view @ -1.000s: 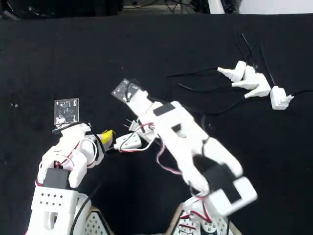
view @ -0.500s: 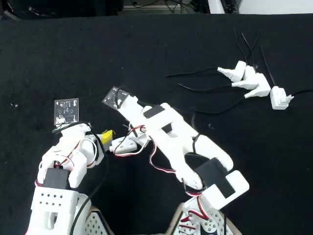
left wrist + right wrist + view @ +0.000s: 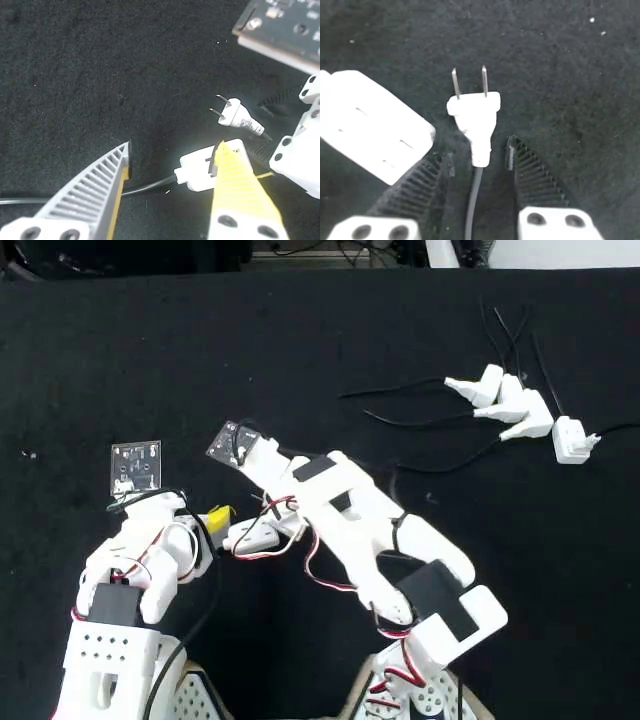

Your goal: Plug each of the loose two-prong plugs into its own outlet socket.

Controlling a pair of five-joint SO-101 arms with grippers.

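Black cloth table (image 3: pixel 330 330), dark clutter (image 3: pixel 120 255) beyond far edge — pale surface (image 3: pixel 560 252) at corner

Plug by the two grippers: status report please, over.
Left gripper open at outlet socket. Right gripper open, astride plug, not gripped. Nothing between plug and outlet socket.

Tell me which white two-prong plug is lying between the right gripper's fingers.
The lone white two-prong plug beside the white outlet block, its tail inside the open right gripper; the other white plugs lie clustered far off.
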